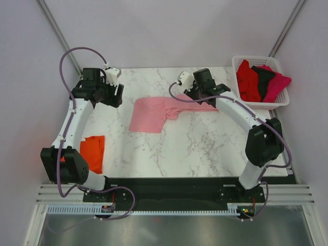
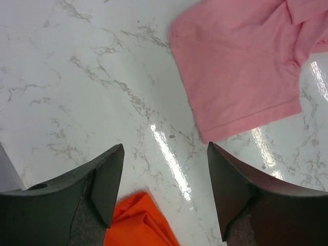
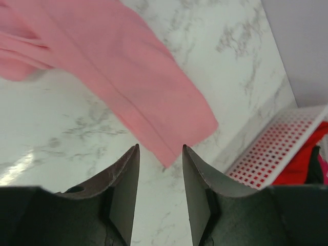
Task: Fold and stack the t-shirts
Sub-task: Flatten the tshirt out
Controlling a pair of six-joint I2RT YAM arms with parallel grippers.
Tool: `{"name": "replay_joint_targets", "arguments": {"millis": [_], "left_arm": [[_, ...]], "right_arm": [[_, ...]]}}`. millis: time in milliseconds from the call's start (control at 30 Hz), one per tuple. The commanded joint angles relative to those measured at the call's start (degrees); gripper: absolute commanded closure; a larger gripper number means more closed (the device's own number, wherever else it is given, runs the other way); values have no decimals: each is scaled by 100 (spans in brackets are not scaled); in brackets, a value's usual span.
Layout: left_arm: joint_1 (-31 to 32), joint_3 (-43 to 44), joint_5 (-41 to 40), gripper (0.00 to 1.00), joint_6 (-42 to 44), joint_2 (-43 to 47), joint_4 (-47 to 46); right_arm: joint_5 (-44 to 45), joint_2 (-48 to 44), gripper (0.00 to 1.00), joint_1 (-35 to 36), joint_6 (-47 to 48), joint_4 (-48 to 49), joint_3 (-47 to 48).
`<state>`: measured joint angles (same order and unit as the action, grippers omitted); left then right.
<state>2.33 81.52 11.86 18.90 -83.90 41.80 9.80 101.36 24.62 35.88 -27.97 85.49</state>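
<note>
Pink t-shirt [image 1: 148,117] lies at the desk's [image 1: 205,143] far centre between two empty claws, left claw [image 2: 165,148] wide, right claw [image 3: 161,148] narrowly parted beside its right edge, apparently poised for folding; the orange t-shirt [image 1: 94,150] lies near left.

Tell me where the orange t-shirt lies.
In the top view, the orange t-shirt lies at the table's near left edge, beside the left arm, apart from the pink t-shirt at centre.

- The middle t-shirt [image 1: 154,115] lies on the worktop [image 1: 205,148] between the left jaws and the right jaws.
- The near t-shirt [image 1: 93,151] lies on the near side of the left jaws.
- The basket [image 1: 256,60], holding more t-shirts [image 1: 248,82], sits right of the right jaws.
</note>
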Motion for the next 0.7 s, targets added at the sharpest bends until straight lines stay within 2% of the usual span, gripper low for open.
{"name": "replay_joint_targets", "arguments": {"millis": [0,67,133,267,667], "left_arm": [[-13,-259,596,27,114,-152,64],[48,-364,887,30,219,-293,187],[101,-391,1125,31,229,-573,372],[119,-329,1266,34,106,-909,504],[119,-171,1126,33,-26,-971,636]], "right_arm": [[-1363,-451,54,394,-213,-428,109],[-2180,-311,54,473,-326,-752,3],[-2368,-196,54,578,-519,-693,-146],[-2439,259,54,798,-495,-561,-95],[-2440,1447,53,1018,-415,-439,521]]}}
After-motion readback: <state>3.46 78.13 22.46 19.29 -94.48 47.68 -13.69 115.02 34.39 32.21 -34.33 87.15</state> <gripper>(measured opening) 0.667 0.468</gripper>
